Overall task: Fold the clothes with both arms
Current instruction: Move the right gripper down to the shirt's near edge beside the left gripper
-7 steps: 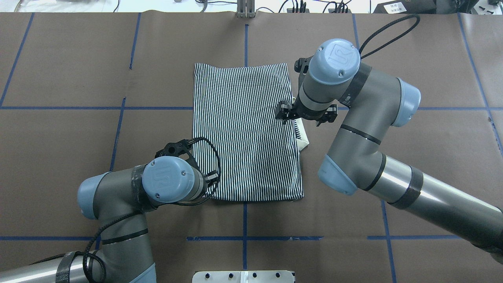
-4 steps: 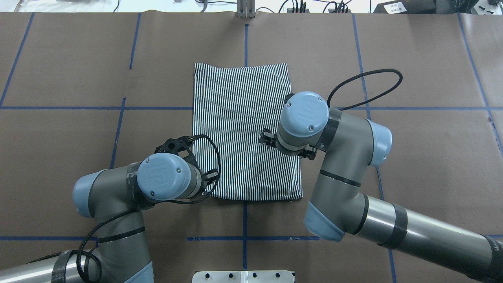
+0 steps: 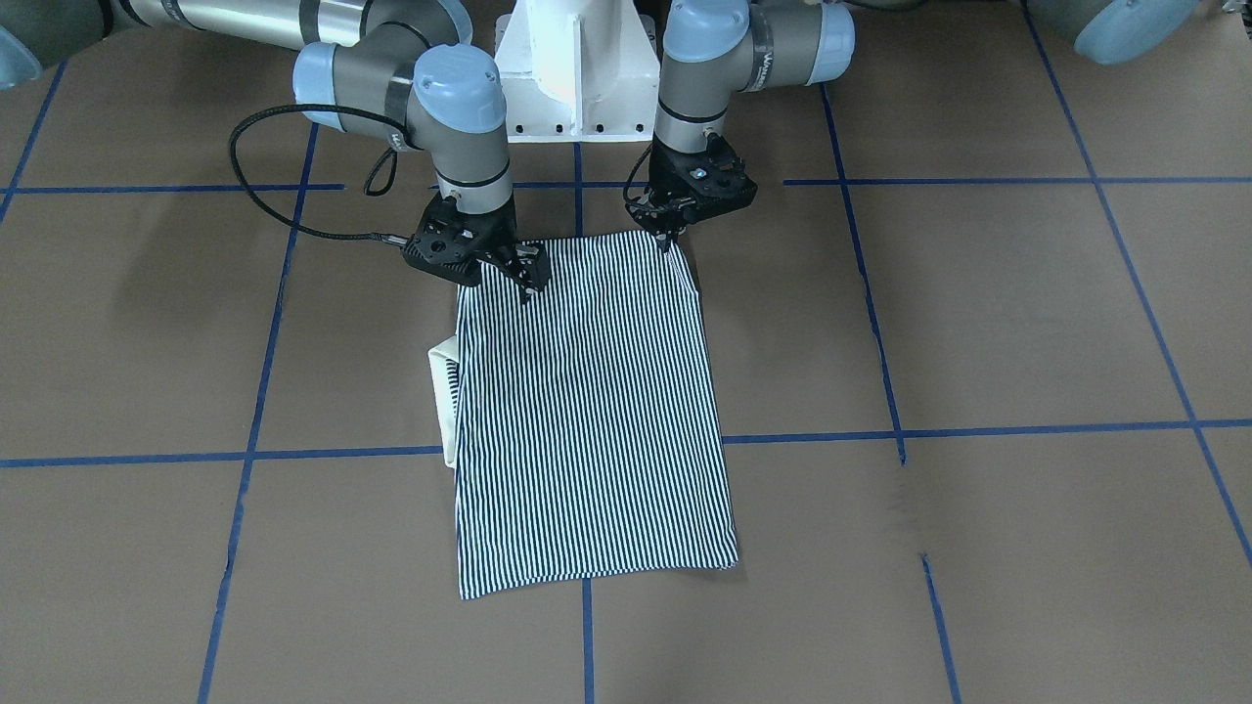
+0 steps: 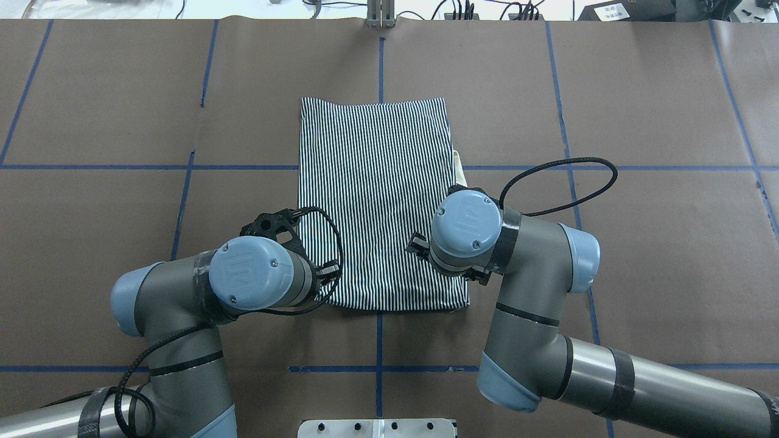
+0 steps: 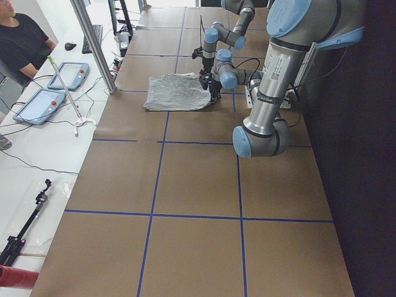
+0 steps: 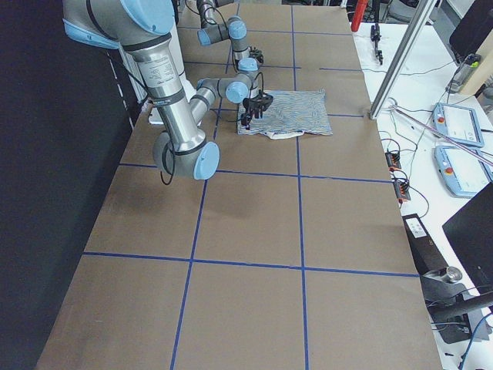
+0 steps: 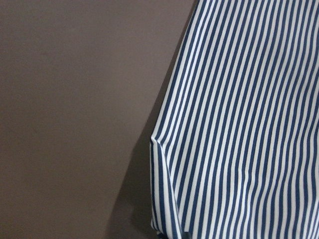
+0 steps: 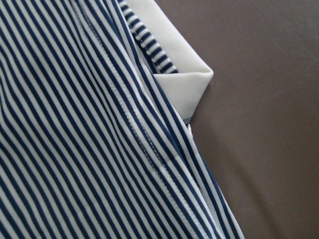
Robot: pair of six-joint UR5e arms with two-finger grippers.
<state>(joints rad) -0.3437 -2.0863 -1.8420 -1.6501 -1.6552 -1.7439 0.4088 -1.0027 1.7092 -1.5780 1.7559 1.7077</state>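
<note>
Left pincer (image 3: 671,238) pinches shirt (image 3: 587,411) corner; right pincer (image 3: 518,272) (width: wide open) above shirt.

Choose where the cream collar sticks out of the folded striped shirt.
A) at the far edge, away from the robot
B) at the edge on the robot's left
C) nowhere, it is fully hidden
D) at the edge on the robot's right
D: the cream collar shows just beyond the striped shirt along its edge on the robot's right.

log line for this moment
striped polo shirt: folded rectangle, collar peeking | left gripper: shut on near corner | right gripper: at other near corner, jaws wide open
</note>
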